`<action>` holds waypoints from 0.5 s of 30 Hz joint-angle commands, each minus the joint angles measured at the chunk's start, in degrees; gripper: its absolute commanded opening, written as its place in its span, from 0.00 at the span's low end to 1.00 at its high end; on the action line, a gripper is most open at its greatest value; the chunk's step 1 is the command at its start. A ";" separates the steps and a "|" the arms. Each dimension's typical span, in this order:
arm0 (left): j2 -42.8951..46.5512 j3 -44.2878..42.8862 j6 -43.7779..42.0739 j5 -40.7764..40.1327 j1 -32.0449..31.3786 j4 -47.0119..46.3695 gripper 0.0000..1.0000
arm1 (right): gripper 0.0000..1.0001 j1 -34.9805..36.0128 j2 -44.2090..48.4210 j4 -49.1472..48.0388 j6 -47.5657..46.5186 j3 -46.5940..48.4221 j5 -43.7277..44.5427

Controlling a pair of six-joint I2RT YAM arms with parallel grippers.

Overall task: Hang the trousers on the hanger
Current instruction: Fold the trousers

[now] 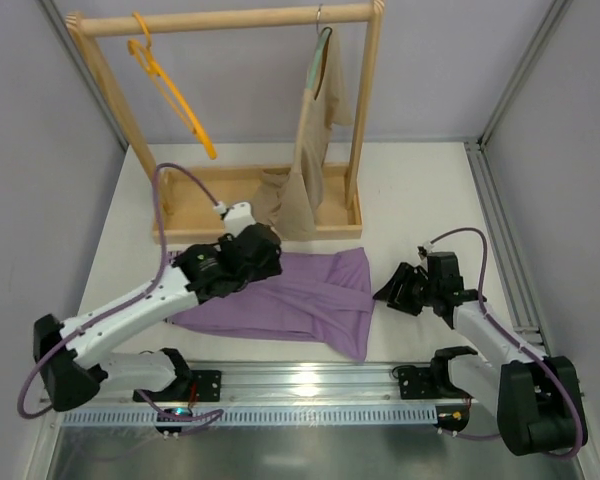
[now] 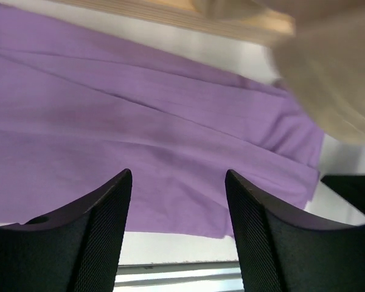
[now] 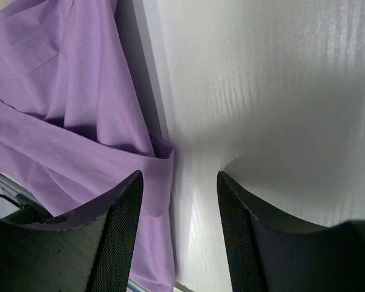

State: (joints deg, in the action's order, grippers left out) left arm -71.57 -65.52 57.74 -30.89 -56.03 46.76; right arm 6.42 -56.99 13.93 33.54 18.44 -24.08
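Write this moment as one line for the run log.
trousers: lying on table | hanger: empty, on rack | left gripper: open over trousers | right gripper: open, empty, beside trousers

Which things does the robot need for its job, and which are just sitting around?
For the job:
purple trousers
orange hanger

Just sitting around:
wooden rack
beige garment

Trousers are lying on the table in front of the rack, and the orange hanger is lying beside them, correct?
No. The orange hanger hangs from the wooden rack, at the left end of its top bar, as the top external view shows. The trousers do lie on the table in front of it.
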 commanded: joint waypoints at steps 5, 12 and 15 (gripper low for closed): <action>20.14 14.88 -4.72 10.05 32.14 4.65 0.69 | 0.50 1.41 -2.59 -12.17 4.95 -2.44 -2.99; 16.57 19.72 -14.05 25.52 55.22 0.79 0.68 | 0.08 1.67 -8.74 -13.15 3.55 1.06 0.07; 11.37 18.59 -15.20 27.90 58.93 0.52 0.66 | 0.04 1.67 -11.38 -11.92 2.15 3.87 0.96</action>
State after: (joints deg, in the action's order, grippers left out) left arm -56.66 -46.44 46.85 -10.26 0.12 49.52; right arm 7.84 -67.16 3.95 37.36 18.13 -25.21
